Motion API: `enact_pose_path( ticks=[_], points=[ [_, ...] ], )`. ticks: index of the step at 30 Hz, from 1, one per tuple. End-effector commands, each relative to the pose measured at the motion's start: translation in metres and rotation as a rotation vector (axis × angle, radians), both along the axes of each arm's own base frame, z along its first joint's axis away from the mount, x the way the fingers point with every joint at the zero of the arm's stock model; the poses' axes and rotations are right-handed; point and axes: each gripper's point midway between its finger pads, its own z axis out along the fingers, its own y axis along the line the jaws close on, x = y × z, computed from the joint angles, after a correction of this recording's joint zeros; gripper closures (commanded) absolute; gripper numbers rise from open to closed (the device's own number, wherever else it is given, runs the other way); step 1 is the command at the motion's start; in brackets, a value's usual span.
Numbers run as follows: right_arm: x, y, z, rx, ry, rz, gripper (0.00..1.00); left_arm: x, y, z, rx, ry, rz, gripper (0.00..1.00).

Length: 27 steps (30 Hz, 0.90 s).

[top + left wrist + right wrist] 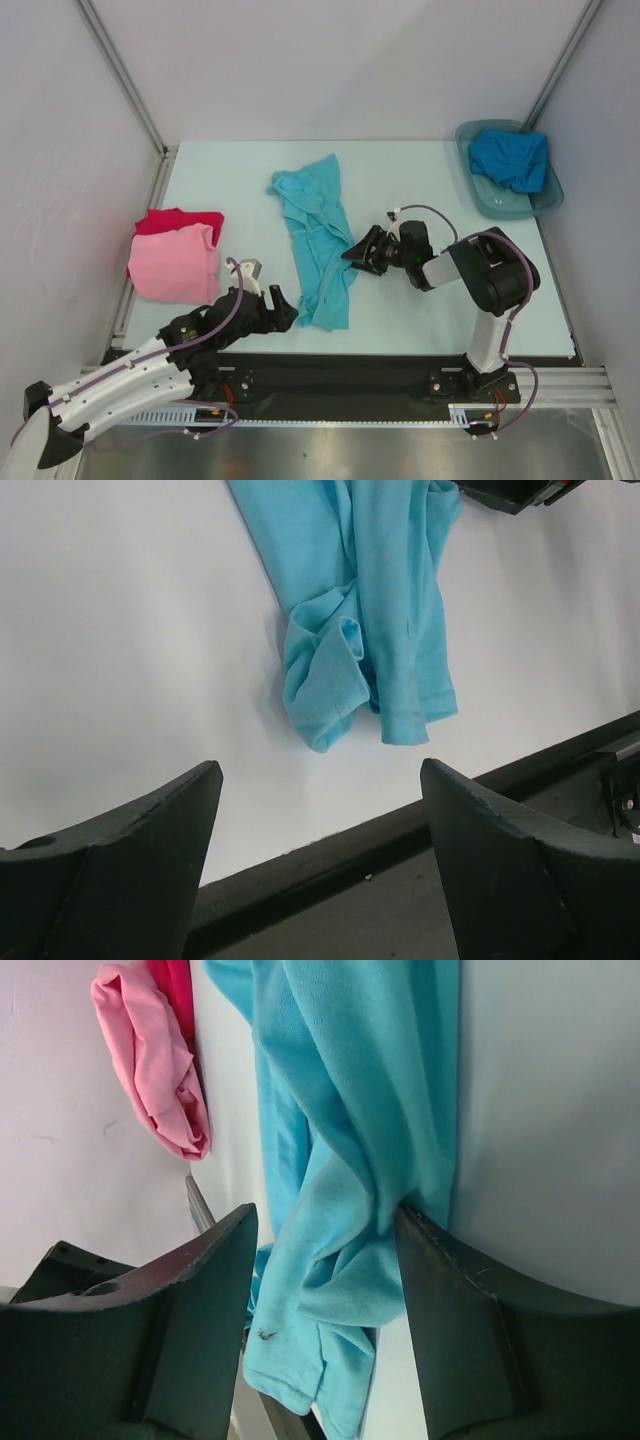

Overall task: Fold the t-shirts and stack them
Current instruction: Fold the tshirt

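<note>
Closest to the right wrist camera, the right gripper [325,1222] stands with its jaws wide apart, and a bunched fold of the turquoise t-shirt [350,1080] lies between them. One finger [450,1310] touches the cloth's edge, while the other has fabric running past and behind it. The fold is straddled rather than pinched flat.

From above, that shirt stretches as a long, rumpled strip down the middle of the counter [430,180], its far end spread wider and its near end narrowing toward the front edge. The right gripper meets it from the right, about halfway along its length, at the shirt's right border.

The left gripper [284,303] hovers above the counter, just beside the shirt's near left corner. In the left wrist view its jaws are also spread wide with nothing between them, and the shirt's hem and a curled sleeve lie ahead of the fingers, apart from them.

Farther left, the pink t-shirt [172,265] lies folded on top of the red t-shirt [180,220], whose far edge shows behind it, near the counter's left side. At the far right corner, the deeper blue t-shirt [510,158] lies crumpled inside the grey tub [470,135], well apart from both arms.
</note>
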Motion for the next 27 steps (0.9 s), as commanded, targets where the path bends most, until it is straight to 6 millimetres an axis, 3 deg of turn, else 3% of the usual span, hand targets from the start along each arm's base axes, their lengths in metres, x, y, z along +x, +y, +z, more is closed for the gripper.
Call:
enact_pose_path(
  ticks=[1,5,7,10,11,12,20,27],
  points=[
    [0.011,0.014,0.017,0.047,-0.072,0.022,0.39,0.004,-0.003,0.016,-0.02,-0.032,0.001,0.13],
    [0.014,0.021,0.019,0.051,-0.074,0.03,0.45,0.005,-0.004,0.018,-0.017,-0.035,-0.001,0.13],
    [0.015,0.024,0.018,0.052,-0.071,0.035,0.55,0.005,-0.004,0.019,-0.018,-0.036,-0.001,0.13],
    [0.015,0.027,0.018,0.053,-0.07,0.039,0.77,0.005,-0.002,0.019,-0.019,-0.04,0.003,0.13],
    [0.015,0.028,0.019,0.052,-0.073,0.04,0.93,0.005,-0.002,0.02,-0.02,-0.041,0.003,0.13],
    [0.015,0.028,0.021,0.053,-0.075,0.038,1.0,0.004,-0.002,0.019,-0.02,-0.039,0.004,0.13],
    [0.012,0.037,0.037,0.041,-0.086,0.069,1.0,0.005,-0.004,0.02,-0.02,-0.037,0.002,0.13],
    [-0.008,0.088,0.057,0.004,-0.116,0.193,1.0,0.006,-0.005,0.025,-0.024,-0.043,0.0,0.13]
  ],
)
